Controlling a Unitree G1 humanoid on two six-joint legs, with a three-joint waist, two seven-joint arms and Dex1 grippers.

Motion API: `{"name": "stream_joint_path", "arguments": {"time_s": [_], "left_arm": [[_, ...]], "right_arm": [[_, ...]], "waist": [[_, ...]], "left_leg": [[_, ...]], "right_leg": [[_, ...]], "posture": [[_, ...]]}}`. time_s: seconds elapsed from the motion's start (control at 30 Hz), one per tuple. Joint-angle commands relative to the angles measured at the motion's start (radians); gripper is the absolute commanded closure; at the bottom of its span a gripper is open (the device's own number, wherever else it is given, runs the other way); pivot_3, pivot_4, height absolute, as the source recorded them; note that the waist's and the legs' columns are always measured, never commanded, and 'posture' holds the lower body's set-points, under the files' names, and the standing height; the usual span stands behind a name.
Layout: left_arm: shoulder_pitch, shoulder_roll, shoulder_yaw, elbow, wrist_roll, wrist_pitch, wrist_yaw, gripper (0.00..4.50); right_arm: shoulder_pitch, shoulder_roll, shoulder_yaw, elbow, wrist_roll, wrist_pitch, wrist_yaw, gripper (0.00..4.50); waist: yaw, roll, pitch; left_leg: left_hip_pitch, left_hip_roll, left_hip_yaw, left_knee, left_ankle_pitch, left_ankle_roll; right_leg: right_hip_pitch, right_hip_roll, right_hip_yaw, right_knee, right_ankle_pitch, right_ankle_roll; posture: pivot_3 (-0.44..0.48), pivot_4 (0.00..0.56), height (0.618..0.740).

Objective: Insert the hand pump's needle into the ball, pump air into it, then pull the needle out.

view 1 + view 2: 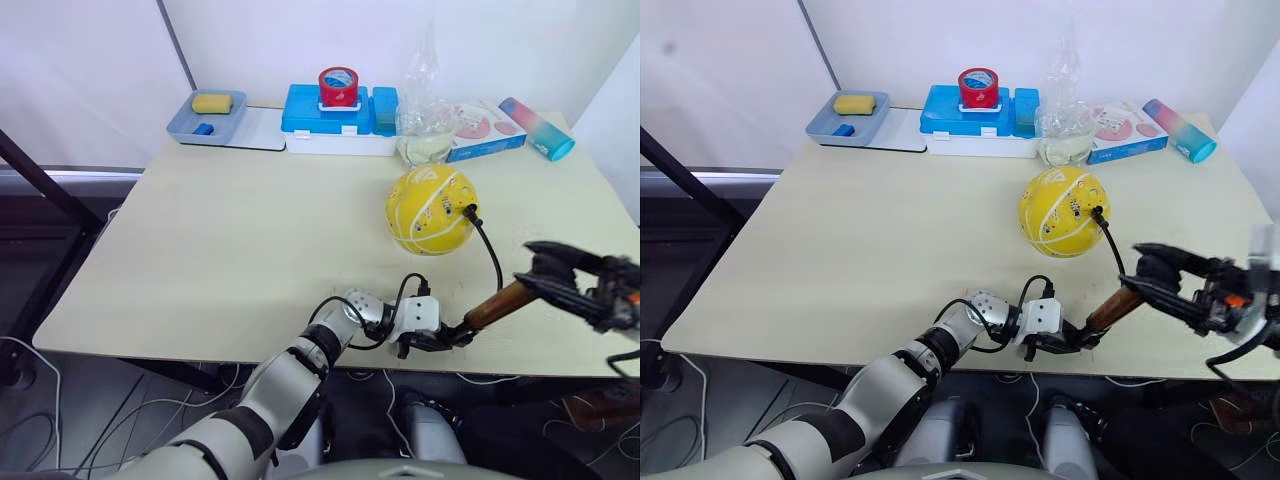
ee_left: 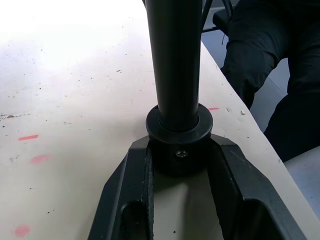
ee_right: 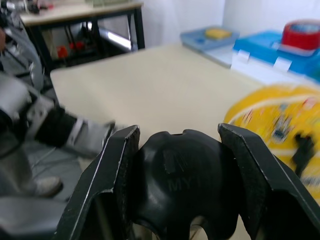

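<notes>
One ball (image 1: 431,210), one pump (image 1: 492,308), one hose (image 1: 488,246). Two grippers: left gripper (image 1: 437,339), right gripper (image 1: 536,267). At the back: one tray (image 1: 206,118), one blue box (image 1: 338,117), one tape roll (image 1: 338,87), one bottle (image 1: 426,125).

The hand pump (image 1: 492,308) is showing a smooth bronze metal barrel with a soft sheen, and its handle (image 3: 180,182) is looking like moulded matt black plastic. The ball (image 1: 431,210) is appearing as smooth yellow rubber, faintly glossy. The tabletop (image 1: 250,250) is presenting a pale matt laminate, finely speckled and scuffed. Each claw's fingers (image 2: 125,195) are looking like hard black plastic with a dull finish. The hose (image 1: 490,250) is reading as thin black rubber.
</notes>
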Motion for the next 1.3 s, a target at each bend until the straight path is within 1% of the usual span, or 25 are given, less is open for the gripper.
{"name": "stream_joint_path", "arguments": {"time_s": [0.03,0.2,0.33,0.53,0.6,0.67,0.87,0.97,1.13,1.3], "left_arm": [[0.026,-0.035,-0.035,0.033,0.038,0.017,-0.032,3.47],[0.025,-0.029,-0.031,0.033,0.034,0.026,-0.055,3.47],[0.026,-0.026,-0.03,0.032,0.032,0.022,-0.057,3.47],[0.025,-0.027,-0.028,0.031,0.031,0.018,-0.054,3.47],[0.026,-0.027,-0.027,0.03,0.03,0.017,-0.052,3.47],[0.028,-0.026,-0.027,0.029,0.03,0.016,-0.052,3.47],[0.029,-0.023,-0.026,0.028,0.029,0.016,-0.049,3.47],[0.029,-0.023,-0.025,0.029,0.029,0.017,-0.048,3.47],[0.031,-0.022,-0.027,0.03,0.031,0.015,-0.049,3.47],[0.031,-0.024,-0.028,0.031,0.032,0.014,-0.053,3.47]], "right_arm": [[-0.025,-0.043,-0.13,0.007,0.063,0.033,-0.021,2.49],[-0.085,-0.084,-0.188,0.017,0.136,0.088,-0.071,2.49],[-0.103,-0.078,-0.155,0.006,0.127,0.109,-0.083,2.49],[-0.039,-0.035,0.046,-0.031,-0.079,0.068,-0.085,2.49],[-0.011,0.015,0.175,-0.015,-0.207,-0.006,-0.088,2.49],[0.002,0.058,0.26,0.011,-0.297,-0.069,-0.089,2.49],[0.049,0.14,0.387,0.066,-0.43,-0.198,-0.067,2.49],[0.055,0.149,0.367,0.06,-0.417,-0.22,-0.055,2.49],[0.052,0.116,0.236,0.02,-0.303,-0.192,-0.029,2.49],[0.036,0.034,0.034,-0.019,-0.127,-0.09,-0.028,2.49]], "waist": [[0.0,0.0,0.0],[-0.001,0.0,0.0],[-0.001,0.0,0.0],[-0.002,0.0,0.0],[-0.002,-0.002,-0.001],[-0.002,-0.002,-0.001],[-0.002,-0.001,-0.002],[-0.003,-0.001,-0.002],[-0.001,-0.001,-0.002],[-0.002,0.001,-0.001]], "left_leg": [[0.0,0.0,0.0,0.0,-0.001,-0.001],[0.0,0.0,0.0,0.0,-0.001,-0.001],[0.0,0.0,0.0,0.0,0.0,-0.001],[0.0,0.0,0.0,0.0,0.001,0.001],[0.0,0.0,0.0,0.0,0.001,0.001],[0.0,0.0,0.0,0.0,0.001,0.001],[0.0,0.0,0.0,0.0,0.001,0.001],[0.001,0.0,-0.001,0.0,0.001,0.001],[0.001,0.0,-0.001,0.0,-0.001,-0.001],[0.001,0.0,-0.001,0.0,-0.001,-0.001]], "right_leg": [[0.0,0.0,0.0,0.0,0.0,0.0],[0.0,0.0,0.0,0.0,0.0,0.0],[0.0,0.0,0.0,0.0,0.0,0.0],[0.0,0.0,0.0,0.0,0.0,0.0],[0.0,0.0,0.0,0.0,0.0,0.0],[0.0,0.0,0.0,0.0,0.0,0.0],[0.0,0.001,0.0,0.0,0.0,0.0],[0.001,0.001,0.0,0.0,0.0,0.0],[0.002,0.001,-0.001,0.0,0.0,0.0],[0.002,0.0,-0.001,0.0,0.0,0.0]], "posture": [[0.0,0.15,0.739],[0.0,0.15,0.739],[0.0,0.15,0.739],[0.0,0.15,0.739],[0.0,0.15,0.739],[0.0,0.15,0.739],[0.0,0.15,0.739],[0.0,0.15,0.739],[0.0,0.15,0.739],[0.0,0.15,0.739]]}}
